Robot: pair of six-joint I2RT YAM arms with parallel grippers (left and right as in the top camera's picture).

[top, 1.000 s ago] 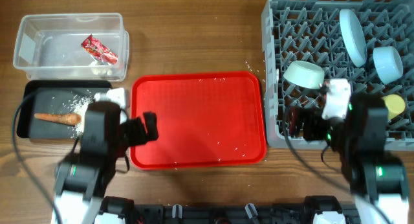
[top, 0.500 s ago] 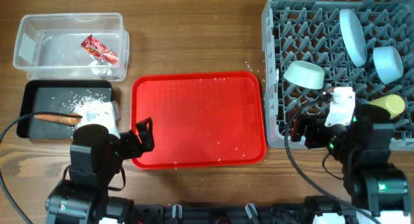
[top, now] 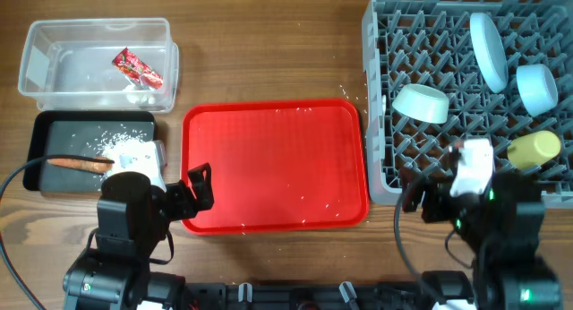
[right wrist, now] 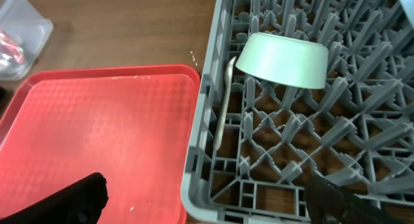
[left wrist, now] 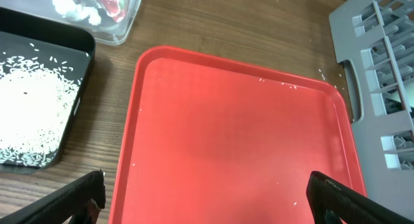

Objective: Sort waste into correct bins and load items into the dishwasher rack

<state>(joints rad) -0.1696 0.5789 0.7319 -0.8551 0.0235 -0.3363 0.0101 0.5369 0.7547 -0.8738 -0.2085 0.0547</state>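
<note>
The clear tub [top: 98, 64] holds the red wrapper [top: 136, 68]. In the black tray [top: 54, 124] lie the carrot [top: 79, 164] and loose rice [top: 112, 142]. The grey rack [top: 448, 41] carries a plate [top: 490, 50], two bowls [top: 421, 102] [top: 535, 86] and the yellow cup [top: 534, 149]. A white spoon [right wrist: 224, 101] stands against its left wall beside the bowl [right wrist: 281, 59]. My left gripper [top: 192, 195] is open and empty over the red tray's front-left corner [left wrist: 207, 198]. My right gripper [top: 414, 201] is open and empty at the rack's front-left corner [right wrist: 207, 198].
The large red tray [top: 273, 167] lies between the bins and the rack, with a few rice grains scattered on it. More grains lie on the wood near the rack's handle [left wrist: 352, 94]. Both arm bases stand at the table's front edge.
My right arm has drawn back toward the front edge, away from the rack's inside. My left arm pulled back from the black tray a second ago and has since held still. Both grippers stayed open.
</note>
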